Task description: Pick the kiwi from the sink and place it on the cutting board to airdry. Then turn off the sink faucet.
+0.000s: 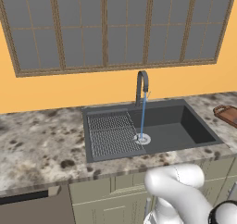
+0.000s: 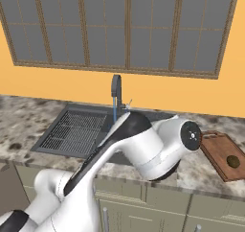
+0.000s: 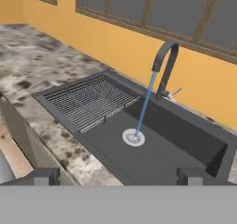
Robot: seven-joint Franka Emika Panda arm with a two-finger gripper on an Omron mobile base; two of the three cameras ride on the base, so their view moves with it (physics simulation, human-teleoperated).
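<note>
- Kiwi (image 2: 233,161) sits on the board (image 2: 216,149), right of the sink; we judge the first step done.
- Risk: faucet (image 1: 141,86) runs, and its lever (image 3: 173,94) is small. We could miss it or knock the spout on approach.
- Sink (image 1: 194,126): rack (image 1: 111,134) on the left, water stream (image 1: 143,114) onto the drain (image 1: 142,138), no fruit.
- Gripper (image 3: 118,176) spread wide, empty, facing the basin.

Faucet (image 1: 141,86) running, water stream into sink (image 1: 194,126) drain; rack on left; cutting board (image 1: 227,114) at right edge.
</note>
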